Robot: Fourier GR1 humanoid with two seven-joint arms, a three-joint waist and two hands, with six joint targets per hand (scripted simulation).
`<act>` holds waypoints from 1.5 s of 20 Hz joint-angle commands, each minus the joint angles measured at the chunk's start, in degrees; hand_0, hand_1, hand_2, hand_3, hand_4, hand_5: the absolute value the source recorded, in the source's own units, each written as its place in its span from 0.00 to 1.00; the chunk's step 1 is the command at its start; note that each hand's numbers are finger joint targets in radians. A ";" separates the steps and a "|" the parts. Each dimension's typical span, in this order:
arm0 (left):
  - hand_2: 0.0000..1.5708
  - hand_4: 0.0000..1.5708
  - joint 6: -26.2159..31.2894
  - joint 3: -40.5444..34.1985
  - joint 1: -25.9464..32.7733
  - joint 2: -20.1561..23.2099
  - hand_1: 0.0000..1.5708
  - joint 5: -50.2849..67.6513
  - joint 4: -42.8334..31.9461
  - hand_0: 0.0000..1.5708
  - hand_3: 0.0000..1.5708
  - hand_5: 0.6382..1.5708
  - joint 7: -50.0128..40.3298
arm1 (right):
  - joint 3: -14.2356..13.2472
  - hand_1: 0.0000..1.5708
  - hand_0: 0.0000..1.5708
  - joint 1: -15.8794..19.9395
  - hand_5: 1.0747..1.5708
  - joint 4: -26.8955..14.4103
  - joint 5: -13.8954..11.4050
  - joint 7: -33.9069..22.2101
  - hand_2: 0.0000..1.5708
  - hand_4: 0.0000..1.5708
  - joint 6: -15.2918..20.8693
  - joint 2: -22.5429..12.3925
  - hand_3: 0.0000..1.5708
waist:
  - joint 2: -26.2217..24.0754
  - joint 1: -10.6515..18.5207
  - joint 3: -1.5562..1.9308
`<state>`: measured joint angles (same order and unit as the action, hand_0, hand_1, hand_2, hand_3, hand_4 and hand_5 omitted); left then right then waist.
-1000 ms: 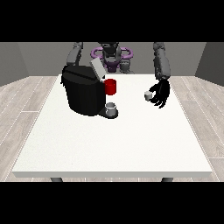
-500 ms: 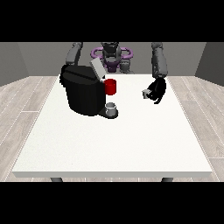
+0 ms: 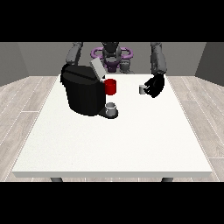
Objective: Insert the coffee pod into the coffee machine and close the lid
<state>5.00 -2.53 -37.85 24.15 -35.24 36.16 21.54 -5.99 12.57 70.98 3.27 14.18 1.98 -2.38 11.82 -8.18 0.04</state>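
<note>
While the machine's (image 3: 85, 94) lid (image 3: 97, 69) stands open, the hand (image 3: 155, 85) at the view's right holds the pod (image 3: 142, 89).
Pod raised above the table (image 3: 113, 140), right of the red part (image 3: 110, 86); fingers curled round it.

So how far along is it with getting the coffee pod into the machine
Done: the hand at the view's right has the small grey coffee pod in its fingers, above the white table. In hand: carrying it toward the black coffee machine, whose lid stands open. Left: placing the pod in the machine, then closing the lid. The machine's pod holder is red, and a grey cup sits by the machine.
</note>
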 commanded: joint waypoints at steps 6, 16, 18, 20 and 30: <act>0.89 0.38 6.29 -0.96 -3.87 -2.04 0.90 1.64 1.99 0.90 0.82 1.00 -4.23 | -0.68 0.00 0.00 -1.53 1.00 -4.72 0.18 -0.68 0.00 0.17 -2.79 -3.05 0.00 | -5.98 0.60 -0.03; 0.80 0.36 8.24 0.13 -5.30 -10.10 0.76 2.54 8.12 0.76 0.83 1.00 -14.04 | -1.05 0.00 0.00 -3.32 1.00 -9.40 -0.75 4.25 0.00 0.20 -1.47 -2.25 0.00 | -10.70 2.58 -0.02; 0.92 0.38 7.29 1.80 -6.27 -10.79 0.92 0.72 9.15 0.92 0.88 1.00 -13.60 | -1.10 0.00 0.00 -0.95 1.00 -8.98 -0.58 2.30 0.00 0.20 -1.76 -3.01 0.00 | -9.56 2.17 -0.03; 0.94 0.40 10.05 0.41 -7.98 -9.31 0.96 1.82 9.20 0.96 0.89 1.00 -15.11 | -0.67 0.00 0.00 -1.82 1.00 -8.03 -0.82 3.21 0.00 0.15 -0.35 -1.62 0.00 | -9.63 1.29 -0.03; 0.93 0.40 9.86 -3.38 -14.74 -10.27 0.95 4.30 10.02 0.95 0.79 1.00 -21.08 | -0.68 0.00 0.00 0.09 1.00 -7.25 0.11 3.09 0.00 0.15 -2.23 -2.70 0.00 | -6.52 -1.45 -0.04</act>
<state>14.72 -4.58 -50.66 13.03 -31.45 46.96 1.17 -7.92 12.36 62.42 4.36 16.36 -1.36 -6.28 3.37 -8.13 0.01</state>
